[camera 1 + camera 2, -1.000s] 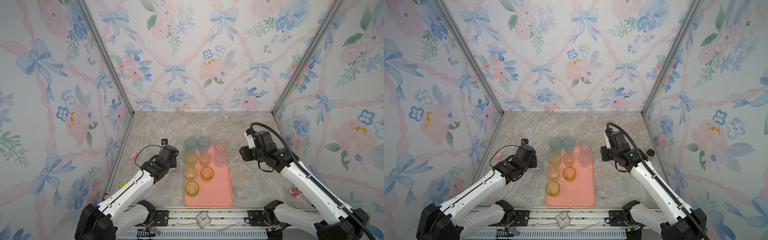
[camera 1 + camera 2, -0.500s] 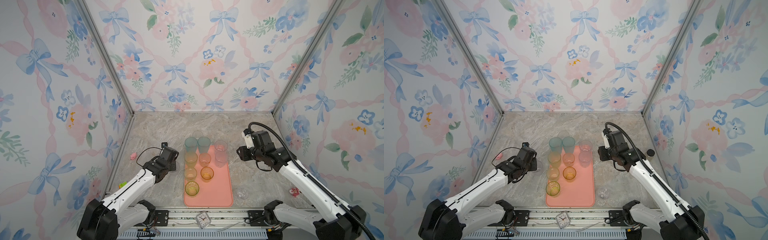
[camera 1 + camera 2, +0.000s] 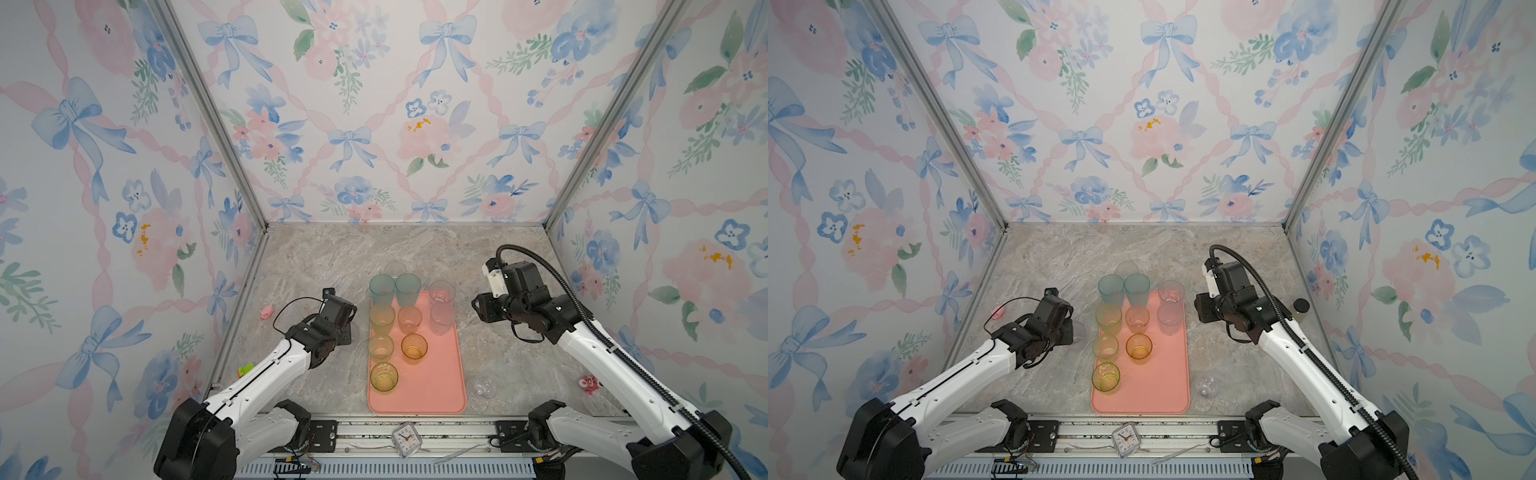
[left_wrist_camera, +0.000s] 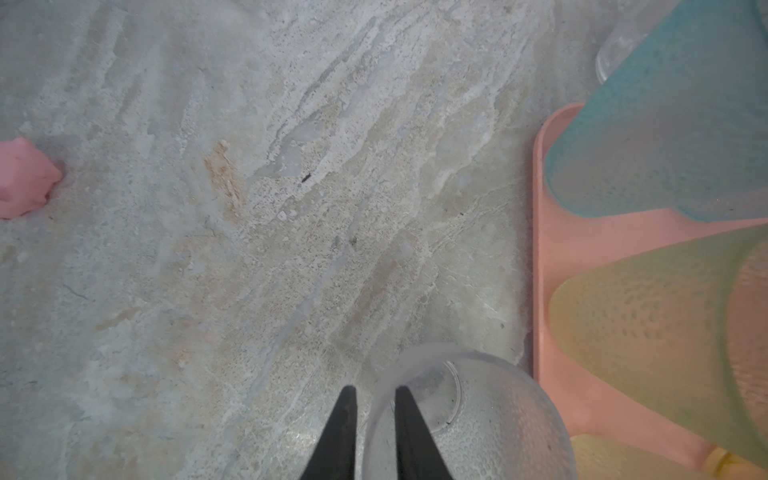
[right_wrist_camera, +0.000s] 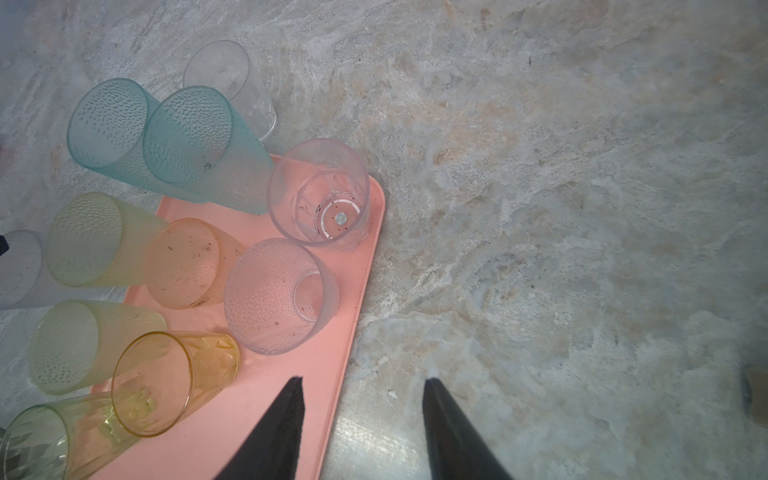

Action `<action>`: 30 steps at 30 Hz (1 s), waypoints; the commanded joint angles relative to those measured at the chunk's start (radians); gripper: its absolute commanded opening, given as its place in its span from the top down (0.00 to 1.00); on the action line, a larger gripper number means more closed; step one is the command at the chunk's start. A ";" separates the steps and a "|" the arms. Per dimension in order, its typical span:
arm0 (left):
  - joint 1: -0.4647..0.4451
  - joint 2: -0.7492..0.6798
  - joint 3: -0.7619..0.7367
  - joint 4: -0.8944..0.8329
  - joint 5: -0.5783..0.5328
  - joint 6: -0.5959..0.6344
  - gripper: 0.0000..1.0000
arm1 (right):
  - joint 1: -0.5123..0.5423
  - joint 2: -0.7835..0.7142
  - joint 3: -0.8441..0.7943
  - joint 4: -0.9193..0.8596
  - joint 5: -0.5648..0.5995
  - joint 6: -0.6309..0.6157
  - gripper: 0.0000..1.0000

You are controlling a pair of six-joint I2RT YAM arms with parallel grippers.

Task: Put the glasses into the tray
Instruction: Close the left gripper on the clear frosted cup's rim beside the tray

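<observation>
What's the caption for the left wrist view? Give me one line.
Left gripper closes on the rim of a clear frosted tumbler on the marble tabletop beside the salmon-pink tray.

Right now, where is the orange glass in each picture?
In a top view: the orange glass stands in the middle of the tray, just in front of the peach glass.
In a top view: the orange glass is also mid-tray.
Left wrist: not in it.
Right wrist: the orange glass is on the tray, beside the green glass.
Shared landmark: the pink tray.
</observation>
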 commanded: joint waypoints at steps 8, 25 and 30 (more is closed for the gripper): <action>0.007 -0.013 -0.024 -0.027 0.020 -0.009 0.83 | -0.008 -0.026 -0.015 0.002 -0.015 0.002 0.50; 0.008 0.017 -0.016 -0.027 0.030 0.006 0.87 | -0.009 -0.030 -0.010 -0.006 -0.009 -0.001 0.50; 0.009 0.018 -0.012 -0.027 0.032 0.011 0.90 | -0.008 -0.031 -0.009 -0.006 -0.009 0.000 0.50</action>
